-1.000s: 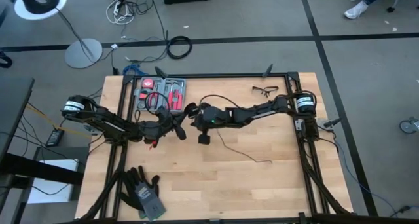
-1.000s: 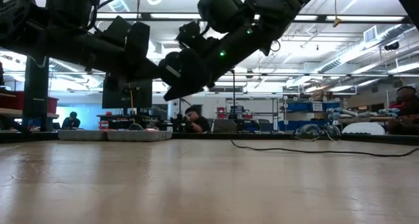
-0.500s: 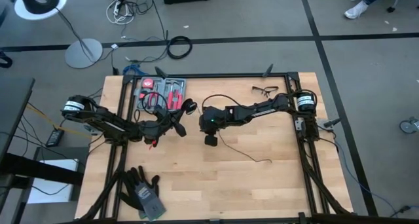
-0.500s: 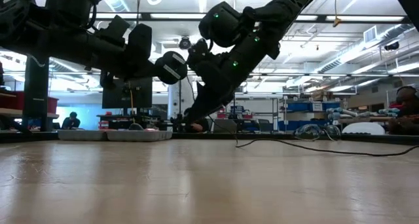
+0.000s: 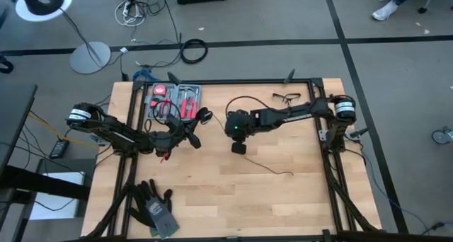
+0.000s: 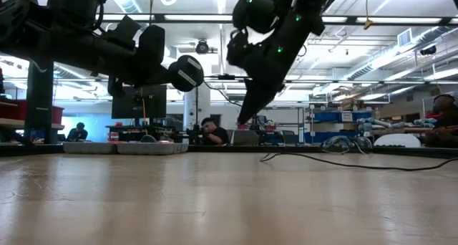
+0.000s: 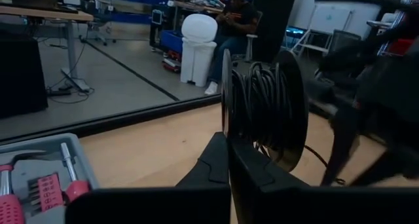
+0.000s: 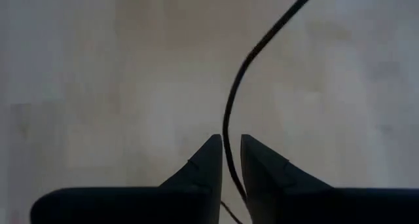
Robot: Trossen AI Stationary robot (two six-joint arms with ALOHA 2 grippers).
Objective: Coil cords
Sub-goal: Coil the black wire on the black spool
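A round black puck (image 7: 262,109) with thin black cord wound between its two discs hangs above the table's middle left, and my left gripper (image 5: 198,125) is shut on it. From the puck (image 6: 186,71) the cord runs to my right gripper (image 6: 247,119), which points steeply down over the table's middle. In the right wrist view the cord (image 8: 229,112) passes through the narrow gap of my right gripper (image 8: 229,149), which is open. Whether a finger touches the cord I cannot tell. The cord's free length (image 5: 265,168) trails on the wood toward the right. My left gripper pinches the lower rim of one of the puck's discs (image 7: 226,129) between its two fingers. The fingers come in level from the table's left. The puck stands on edge above the fingertips, lifted clear of the table.
A grey tool case (image 5: 173,100) with red-handled tools lies at the far left, a pair of glasses (image 5: 287,97) at the far right, and dark gloves (image 5: 156,206) at the near left. Black frame rails (image 5: 333,164) run along both sides.
My right gripper has moved away from the puck toward the table's right edge, sunk a little and tipped more steeply downward. The cord's length on the table has shifted with it. The puck and my left gripper have stayed in place.
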